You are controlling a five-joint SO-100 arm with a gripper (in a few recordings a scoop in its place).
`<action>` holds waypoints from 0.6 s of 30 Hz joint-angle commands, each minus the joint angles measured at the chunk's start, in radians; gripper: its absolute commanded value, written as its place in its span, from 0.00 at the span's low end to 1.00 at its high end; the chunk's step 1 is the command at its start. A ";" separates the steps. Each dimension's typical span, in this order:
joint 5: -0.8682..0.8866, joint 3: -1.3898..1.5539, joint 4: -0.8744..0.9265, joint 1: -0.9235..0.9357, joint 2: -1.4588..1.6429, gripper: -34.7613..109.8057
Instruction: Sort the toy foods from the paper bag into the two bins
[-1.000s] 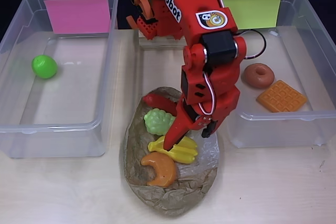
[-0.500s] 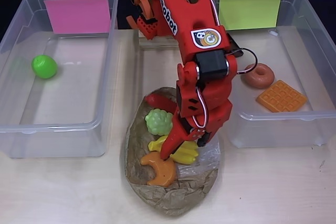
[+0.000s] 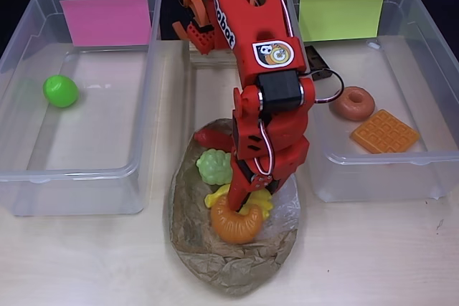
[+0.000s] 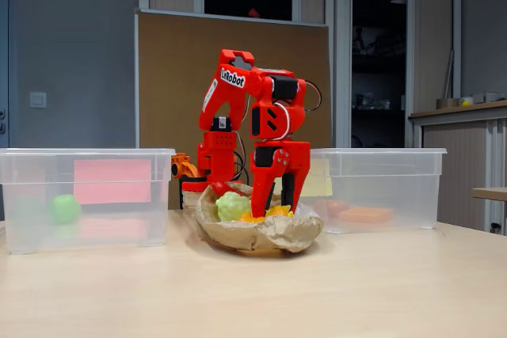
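Note:
The crumpled paper bag (image 3: 231, 266) lies flat at the table's front centre, between the two bins. On it lie pale-green grapes (image 3: 215, 166), a red chili (image 3: 208, 137), a yellow banana (image 3: 259, 202) and an orange croissant (image 3: 235, 224). My red gripper (image 3: 245, 202) reaches down into the bag. One fingertip sits inside the croissant's curve and the other is hidden under the wrist. The pink-label bin (image 3: 29, 170) holds a green ball (image 3: 60, 90). The yellow-green-label bin (image 3: 430, 170) holds a brown donut (image 3: 353, 103) and an orange waffle (image 3: 384, 131). In the fixed view the gripper (image 4: 279, 202) dips behind the bag's rim (image 4: 261, 235).
The arm's base (image 3: 197, 26) stands at the table's back between the bins. Bare tabletop (image 3: 373, 256) runs along the front on both sides of the bag. In the fixed view a brown board (image 4: 174, 77) stands behind the arm.
The arm has lowered into the bag. The croissant has shifted right and turned so its open side faces up around the fingertip, covering more of the banana.

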 commanded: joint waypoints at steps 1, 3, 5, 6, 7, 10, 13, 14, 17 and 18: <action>-0.006 -0.037 0.048 -0.014 0.025 0.35; -0.008 -0.054 0.063 -0.014 0.023 0.34; -0.009 -0.081 0.092 -0.011 0.023 0.32; -0.014 -0.104 0.117 -0.009 0.021 0.32; -0.020 -0.133 0.147 -0.006 0.018 0.32; -0.054 -0.268 0.258 0.005 -0.011 0.31; -0.086 -0.457 0.391 0.017 -0.067 0.31; -0.097 -0.535 0.443 0.020 -0.098 0.31; -0.140 -0.729 0.528 0.032 -0.163 0.31; -0.161 -0.761 0.528 0.035 -0.167 0.31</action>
